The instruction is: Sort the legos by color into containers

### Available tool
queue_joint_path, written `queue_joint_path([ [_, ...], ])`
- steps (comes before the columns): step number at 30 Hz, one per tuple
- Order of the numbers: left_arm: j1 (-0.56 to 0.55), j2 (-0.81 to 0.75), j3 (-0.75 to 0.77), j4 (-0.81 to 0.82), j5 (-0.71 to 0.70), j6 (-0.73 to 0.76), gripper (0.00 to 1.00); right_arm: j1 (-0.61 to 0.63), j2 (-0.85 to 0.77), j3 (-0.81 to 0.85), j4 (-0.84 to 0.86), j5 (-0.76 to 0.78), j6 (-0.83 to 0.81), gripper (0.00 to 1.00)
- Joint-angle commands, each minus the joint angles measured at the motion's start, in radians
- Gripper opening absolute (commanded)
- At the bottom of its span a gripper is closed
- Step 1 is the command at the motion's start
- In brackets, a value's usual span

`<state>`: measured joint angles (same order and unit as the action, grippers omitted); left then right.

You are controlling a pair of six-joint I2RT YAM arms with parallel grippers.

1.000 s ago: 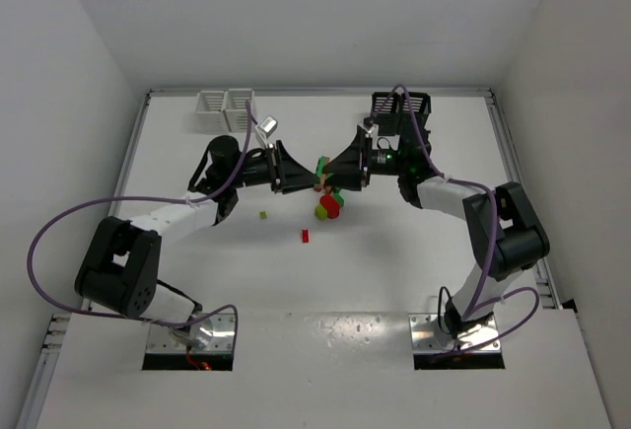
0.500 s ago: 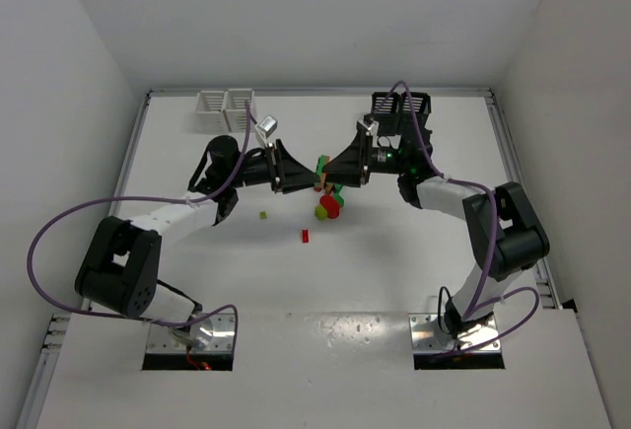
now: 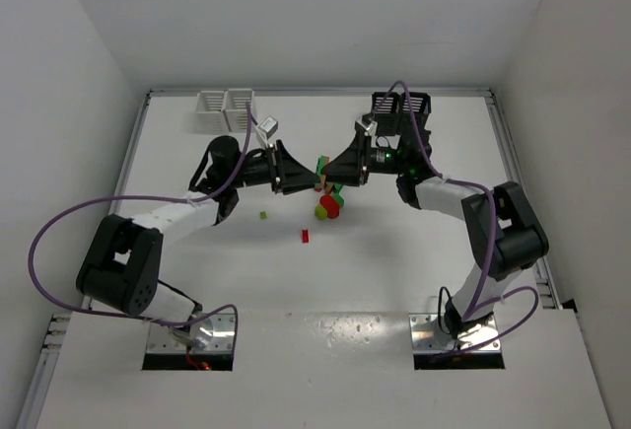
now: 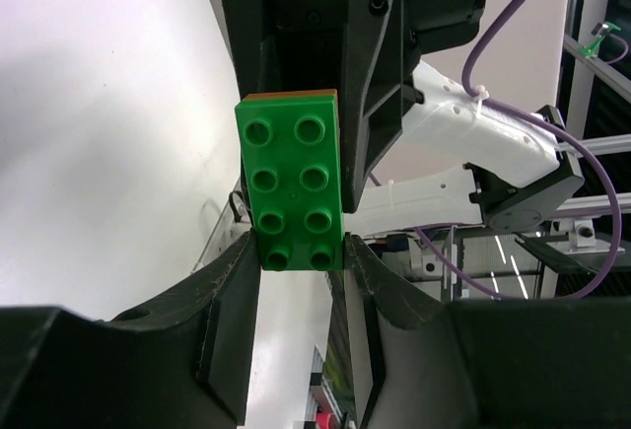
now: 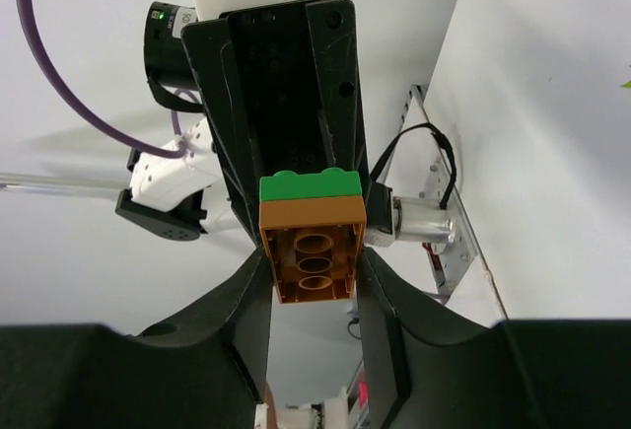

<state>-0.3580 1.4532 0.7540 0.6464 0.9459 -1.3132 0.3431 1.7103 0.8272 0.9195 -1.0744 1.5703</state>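
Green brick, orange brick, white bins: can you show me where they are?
green brick (image 4: 294, 187): left wrist view, middle of its bumpy top.
orange brick (image 5: 314, 256): right wrist view, its hollow underside.
white bins (image 3: 225, 104): top view, the wall the two share.

White table (image 3: 394, 261) is enclosed by plain white walls (image 3: 296, 15). A metal rail (image 3: 521, 192) is run along its right edge. Left plate (image 3: 212, 328) and right plate (image 3: 426, 335) are bolted at the near edge.
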Motion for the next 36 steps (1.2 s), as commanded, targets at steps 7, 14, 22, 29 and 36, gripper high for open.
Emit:
queue_joint_path([
  [7, 0.011, 0.006, -0.004, 0.047, -0.012, 0.003, 0.00, 0.010, 0.000, 0.030, 0.094, -0.010, -0.003, 0.18],
  [14, 0.073, -0.004, -0.013, 0.047, -0.021, 0.003, 0.00, 0.000, -0.029, 0.000, 0.084, -0.019, -0.012, 0.01],
  [22, 0.160, -0.044, -0.044, 0.047, -0.030, 0.003, 0.00, -0.019, -0.049, -0.019, 0.038, -0.039, -0.059, 0.00],
  [29, 0.201, -0.074, -0.004, -0.016, -0.030, 0.099, 0.00, -0.050, -0.077, -0.028, -0.097, -0.039, -0.182, 0.00],
  [36, 0.226, -0.021, 0.342, -0.529, -0.146, 0.521, 0.00, -0.128, -0.144, 0.131, -0.683, 0.071, -0.656, 0.00],
])
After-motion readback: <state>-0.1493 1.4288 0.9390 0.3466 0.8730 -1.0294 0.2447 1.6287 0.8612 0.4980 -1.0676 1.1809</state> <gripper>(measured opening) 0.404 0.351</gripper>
